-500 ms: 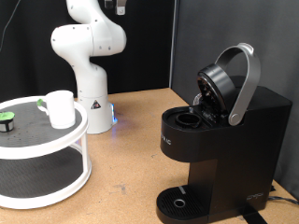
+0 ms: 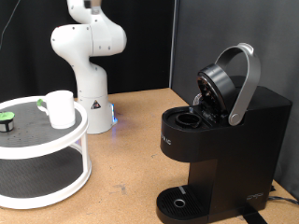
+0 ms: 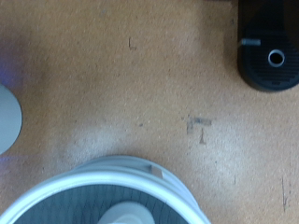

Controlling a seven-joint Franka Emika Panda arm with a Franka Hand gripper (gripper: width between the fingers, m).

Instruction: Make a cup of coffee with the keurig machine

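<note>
The white cup (image 2: 61, 108) stands on the top shelf of a round white two-tier stand (image 2: 42, 177) at the exterior view's left. A small green-topped pod (image 2: 7, 119) lies on the same shelf, left of the cup. The black keurig machine (image 2: 229, 140) stands at the right with its silver-handled lid (image 2: 234, 79) raised and the pod chamber open. Its drip tray (image 2: 177, 201) is bare. The wrist view looks down from high up on the stand's rim (image 3: 112, 173) and the machine's base (image 3: 271, 58). The gripper's fingertips show at the exterior view's top edge.
The white arm (image 2: 86, 47) rises from its base at the back and leaves the exterior view's top. Bare brown tabletop (image 2: 131, 159) lies between the stand and the machine. A black curtain hangs behind.
The upper part of the arm has shifted slightly at the exterior view's top edge. The cup, the pod and the machine have not moved.
</note>
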